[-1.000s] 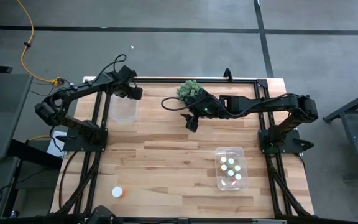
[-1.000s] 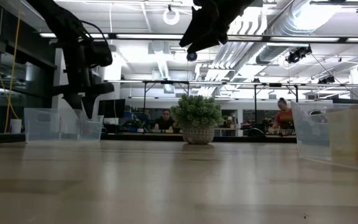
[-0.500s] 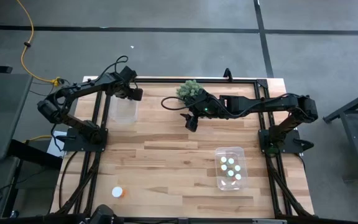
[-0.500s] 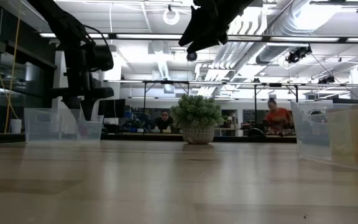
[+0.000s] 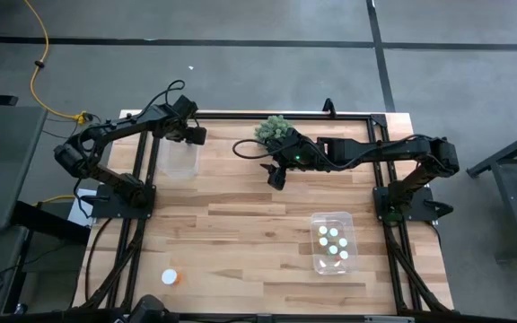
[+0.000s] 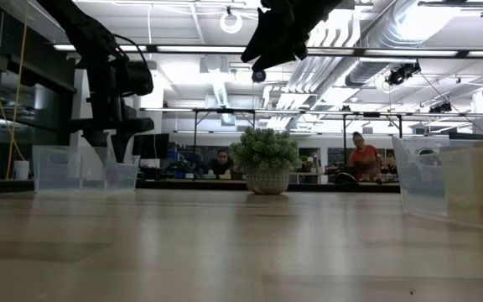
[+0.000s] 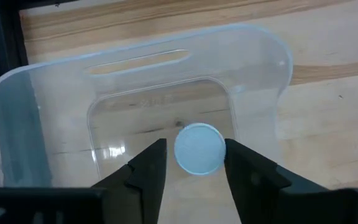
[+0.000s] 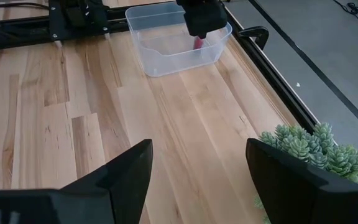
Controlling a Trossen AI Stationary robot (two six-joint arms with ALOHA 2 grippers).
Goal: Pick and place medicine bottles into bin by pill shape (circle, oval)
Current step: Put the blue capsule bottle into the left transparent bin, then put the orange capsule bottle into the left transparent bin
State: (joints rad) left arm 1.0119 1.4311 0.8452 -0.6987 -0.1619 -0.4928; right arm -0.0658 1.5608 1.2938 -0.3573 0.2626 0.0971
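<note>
While left gripper (image 7: 191, 165) fingers flank a bottle (image 7: 199, 148) over bin (image 7: 30, 118), right gripper (image 8: 194, 171) fingers gape wide.

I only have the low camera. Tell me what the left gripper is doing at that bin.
Observer: The left gripper hangs over the left bin, with a white-capped bottle just below it.
Operator: Report on the other bin.
Observer: The right bin holds several bottles.
Operator: List anything left out on the table.
Observer: One loose bottle stands on the left arm's side, away from both bins.
</note>
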